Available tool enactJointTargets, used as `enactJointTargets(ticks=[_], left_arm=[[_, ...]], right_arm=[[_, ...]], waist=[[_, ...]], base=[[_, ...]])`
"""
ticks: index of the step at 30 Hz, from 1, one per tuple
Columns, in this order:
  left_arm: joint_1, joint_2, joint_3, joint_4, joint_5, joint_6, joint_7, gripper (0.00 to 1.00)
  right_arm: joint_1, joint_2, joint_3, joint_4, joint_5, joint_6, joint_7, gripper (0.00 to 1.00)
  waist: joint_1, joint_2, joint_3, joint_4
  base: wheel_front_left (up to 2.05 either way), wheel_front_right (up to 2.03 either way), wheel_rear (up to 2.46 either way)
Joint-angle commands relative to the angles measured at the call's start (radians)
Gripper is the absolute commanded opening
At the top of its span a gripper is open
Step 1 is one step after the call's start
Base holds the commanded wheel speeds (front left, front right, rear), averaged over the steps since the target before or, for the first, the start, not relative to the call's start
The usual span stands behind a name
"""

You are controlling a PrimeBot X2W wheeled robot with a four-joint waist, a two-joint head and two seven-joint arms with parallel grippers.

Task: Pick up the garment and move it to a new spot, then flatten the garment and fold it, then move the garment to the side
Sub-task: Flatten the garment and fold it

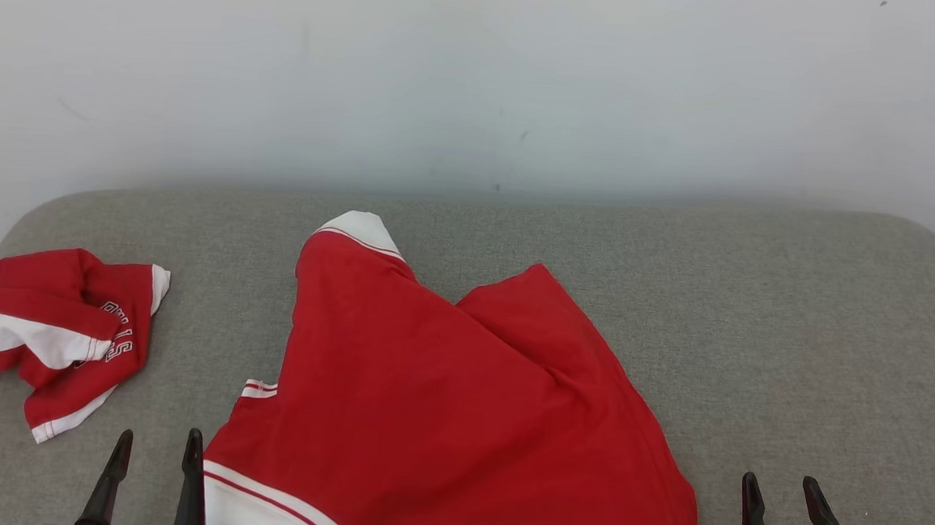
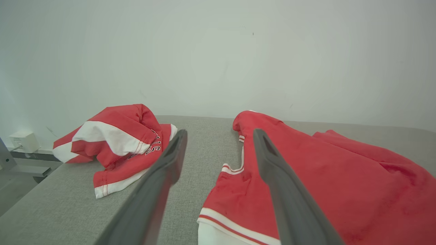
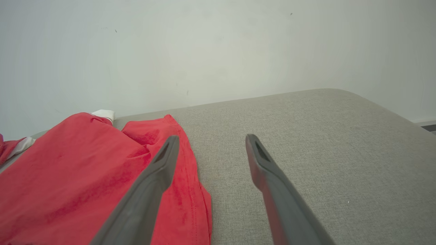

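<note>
A red garment (image 1: 443, 399) with white trim lies spread but creased in the middle of the grey table, one corner folded up at the back; it also shows as the garment (image 2: 340, 183) and the garment (image 3: 75, 177) in the wrist views. My left gripper (image 1: 158, 442) stands open at the lower left, just beside the garment's white-banded near corner, holding nothing. My left gripper (image 2: 218, 137) straddles the gap beside that edge. My right gripper (image 1: 780, 483) is open at the lower right, apart from the cloth. My right gripper (image 3: 212, 140) hovers over bare table by the garment's right edge.
A second red and white garment (image 1: 49, 334) with lettering lies crumpled at the table's left edge, also seen as the crumpled garment (image 2: 115, 143). The grey padded table (image 1: 796, 331) has a rounded right corner; a pale wall stands behind. A white box (image 2: 24, 141) sits on a ledge at left.
</note>
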Motion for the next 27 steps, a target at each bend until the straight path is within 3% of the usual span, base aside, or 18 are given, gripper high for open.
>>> enactJointTargets(ticks=[1, 17, 27], left_arm=[[0.002, 0.003, 0.006, 0.006, 0.006, -0.006, -0.003, 1.0], [0.046, -0.019, 0.002, 0.056, 0.005, -0.02, -0.003, 1.0], [0.053, -0.024, -0.02, 0.277, -0.044, -0.038, -0.003, 1.0]], right_arm=[[0.009, -0.003, -0.001, 0.001, -0.002, -0.002, -0.005, 1.0], [0.025, -0.008, 0.006, 0.02, -0.015, -0.002, 0.032, 1.0], [-0.004, -0.012, 0.033, 0.13, -0.017, -0.002, 0.064, 1.0]], waist=[[0.0, 0.0, 0.0, 0.001], [0.0, 0.0, -0.01, 0.017], [0.0, 0.0, 0.013, 0.037]], base=[[0.0, 0.0, 0.0], [0.0, 0.0, 0.0], [0.0, 0.0, 0.0]])
